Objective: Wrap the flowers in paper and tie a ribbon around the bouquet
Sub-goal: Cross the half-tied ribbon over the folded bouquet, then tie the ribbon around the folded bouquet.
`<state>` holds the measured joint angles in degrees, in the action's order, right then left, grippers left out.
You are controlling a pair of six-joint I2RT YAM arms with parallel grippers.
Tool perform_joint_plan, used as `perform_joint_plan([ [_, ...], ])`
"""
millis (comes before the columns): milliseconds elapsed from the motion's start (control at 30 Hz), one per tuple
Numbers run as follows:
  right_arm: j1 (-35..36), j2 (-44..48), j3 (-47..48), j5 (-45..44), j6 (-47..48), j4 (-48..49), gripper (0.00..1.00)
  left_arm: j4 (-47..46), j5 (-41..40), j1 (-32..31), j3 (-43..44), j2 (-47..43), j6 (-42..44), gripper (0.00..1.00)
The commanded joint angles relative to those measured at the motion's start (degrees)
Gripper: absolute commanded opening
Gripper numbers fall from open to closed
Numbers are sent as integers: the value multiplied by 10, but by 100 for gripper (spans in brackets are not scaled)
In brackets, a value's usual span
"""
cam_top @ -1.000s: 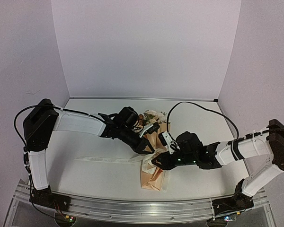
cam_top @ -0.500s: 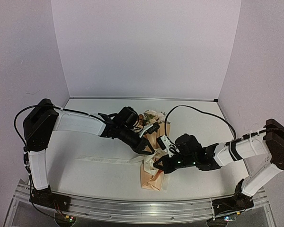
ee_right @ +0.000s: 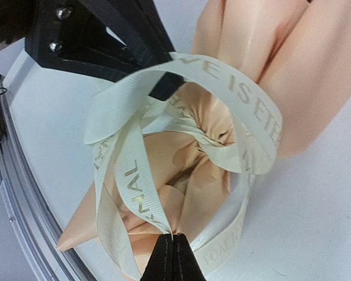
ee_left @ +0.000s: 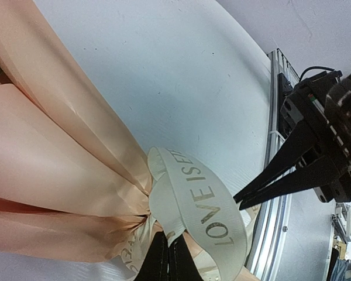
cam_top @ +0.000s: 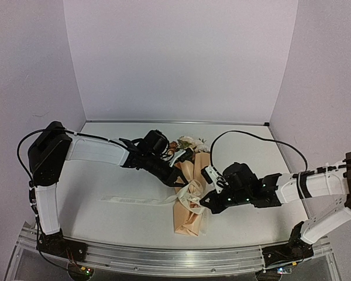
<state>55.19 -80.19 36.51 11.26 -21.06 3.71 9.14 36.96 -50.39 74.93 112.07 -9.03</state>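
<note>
While the bouquet [cam_top: 190, 173] lies on the table [cam_top: 114, 225], its long axis runs from the flowers [cam_top: 190, 142] at the far end to the crumpled paper tail at the near end. The ribbon [ee_right: 245, 99] is looped loosely round the pinched waist, with one tail trailing flat towards the left.

Left gripper [ee_left: 164, 250]: jaws closed, and a ribbon strand appears to be pinched at the tips. It comes in from the far-left side of the waist.

Right gripper [ee_right: 172, 244]: jaws closed on a ribbon strand, which rises from the tips into the loop. It lies on the right side of the waist.

Finding: the loop sits between the two grippers, both close to it, and neither is clearly nearer. The line joining them crosses the bouquet's axis. In my judgement, tightening calls for pulling apart along that line, away from the waist.
</note>
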Motion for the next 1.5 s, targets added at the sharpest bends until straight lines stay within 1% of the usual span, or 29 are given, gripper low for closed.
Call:
perform_joint_plan([
  [0, -18, 19, 34, -59, 34, -104, 0, -2, -38, 4, -6, -17, 4, 0],
  [167, -28, 11, 44, -80, 39, -135, 0, 28, -81, 4, 2, -19, 17, 0],
  [367, -36, 2, 45, -91, 36, -140, 0, 76, -150, 4, 19, -20, 38, 0],
  [467, -40, -2, 42, -95, 31, -140, 0, 82, -178, 4, 15, -28, 38, 0],
  [700, -51, -1, 35, -95, 26, -147, 0, 56, -197, 5, -17, -51, 21, 0],
  [833, -56, -1, 44, -103, 45, -169, 0, 32, -198, 12, -48, -65, -5, 0],
  [900, -56, -7, 60, -103, 61, -189, 0, 20, -194, 15, -64, -71, -17, 0],
  [1033, -55, -20, 105, -106, 99, -263, 0, -6, -191, 16, -98, -83, -38, 0],
  [1200, -52, -27, 138, -117, 133, -327, 0, -38, -200, 25, -138, -106, -66, 0],
  [1300, -48, -33, 155, -138, 158, -357, 0, -59, -198, 34, -165, -120, -82, 0],
  [1467, -38, -58, 188, -148, 194, -397, 0, -83, -203, 39, -193, -136, -96, 0],
])
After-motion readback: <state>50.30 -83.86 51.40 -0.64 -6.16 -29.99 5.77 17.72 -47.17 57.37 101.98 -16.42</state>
